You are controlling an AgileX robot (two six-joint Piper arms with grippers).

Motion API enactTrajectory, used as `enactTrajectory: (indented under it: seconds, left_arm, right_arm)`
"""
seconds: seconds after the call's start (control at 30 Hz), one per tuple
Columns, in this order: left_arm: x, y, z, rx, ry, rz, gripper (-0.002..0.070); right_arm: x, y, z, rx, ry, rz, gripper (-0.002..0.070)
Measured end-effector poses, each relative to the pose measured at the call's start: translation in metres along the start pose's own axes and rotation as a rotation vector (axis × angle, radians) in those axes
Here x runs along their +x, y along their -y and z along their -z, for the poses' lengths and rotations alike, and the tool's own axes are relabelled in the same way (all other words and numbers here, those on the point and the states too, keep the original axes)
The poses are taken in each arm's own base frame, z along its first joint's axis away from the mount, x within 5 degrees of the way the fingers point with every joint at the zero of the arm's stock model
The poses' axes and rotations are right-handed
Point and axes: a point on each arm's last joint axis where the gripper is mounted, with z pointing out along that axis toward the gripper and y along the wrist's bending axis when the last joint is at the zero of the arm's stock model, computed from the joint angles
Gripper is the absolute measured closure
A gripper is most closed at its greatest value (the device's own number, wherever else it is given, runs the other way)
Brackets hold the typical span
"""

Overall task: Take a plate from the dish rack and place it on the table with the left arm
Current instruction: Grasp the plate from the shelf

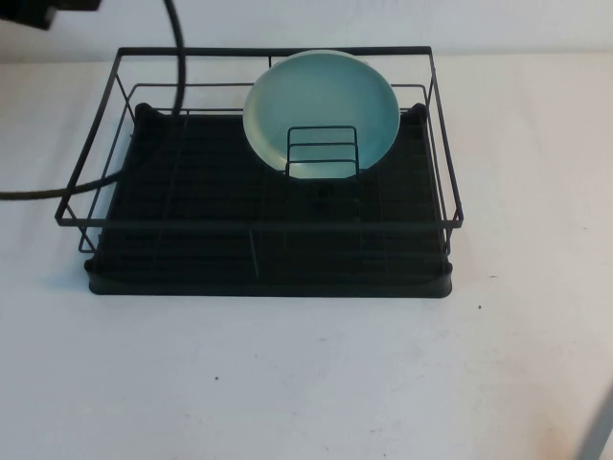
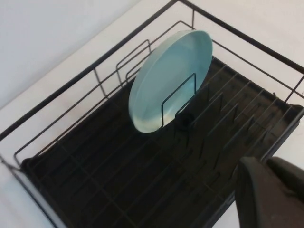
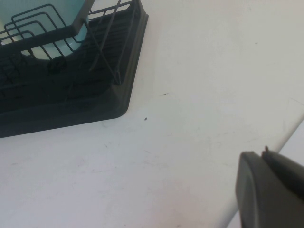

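The pale aqua plate (image 1: pixel 321 115) stands on edge at the back middle of the black wire dish rack (image 1: pixel 268 280), leaning behind the small upright wire divider (image 1: pixel 321 153). In the left wrist view the plate (image 2: pixel 166 80) is ahead of my left gripper (image 2: pixel 263 164), which hovers shut and empty over the rack's near corner, well apart from the plate. Only a dark part of the left arm (image 1: pixel 48 11) shows at the high view's top left. My right gripper (image 3: pixel 263 154) is shut and empty above the white table (image 1: pixel 306 383), right of the rack (image 3: pixel 71 109).
A black cable (image 1: pixel 177 57) loops from the left arm down across the rack's left back corner and off to the left. A grey strip past the table's edge (image 1: pixel 599 431) shows at the bottom right. Bare white table lies in front of and beside the rack.
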Motion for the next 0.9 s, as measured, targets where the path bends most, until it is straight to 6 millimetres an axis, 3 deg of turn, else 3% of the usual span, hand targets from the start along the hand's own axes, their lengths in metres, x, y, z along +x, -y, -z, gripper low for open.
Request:
enactTrajectory:
  seconds: [0.13, 0.23, 0.4, 0.5, 0.67, 0.9]
  left_arm:
    - [0.0, -0.01, -0.04, 0.038, -0.061, -0.04, 0.0674]
    - [-0.002, -0.011, -0.071, 0.027, -0.12, -0.111, 0.0617]
    - [-0.01, 0.002, -0.123, 0.049, -0.125, -0.234, 0.0335]
    - [-0.019, 0.012, -0.149, 0.036, -0.077, -0.281, 0.0223]
    - [-0.022, 0.019, -0.188, 0.023, -0.033, -0.355, 0.0179]
    - [-0.011, 0.014, -0.23, -0.001, -0.017, -0.415, 0.0174]
  right_arm:
    - [0.0, 0.0, 0.0, 0.0, 0.0, 0.0, 0.0696]
    - [0.0, 0.0, 0.0, 0.0, 0.0, 0.0, 0.0696]
    - [0.0, 0.0, 0.0, 0.0, 0.0, 0.0, 0.0696]
    - [0.0, 0.0, 0.0, 0.0, 0.0, 0.0, 0.0696]
    - [0.0, 0.0, 0.0, 0.0, 0.0, 0.0, 0.0696]
    - [0.0, 0.0, 0.0, 0.0, 0.0, 0.0, 0.0696]
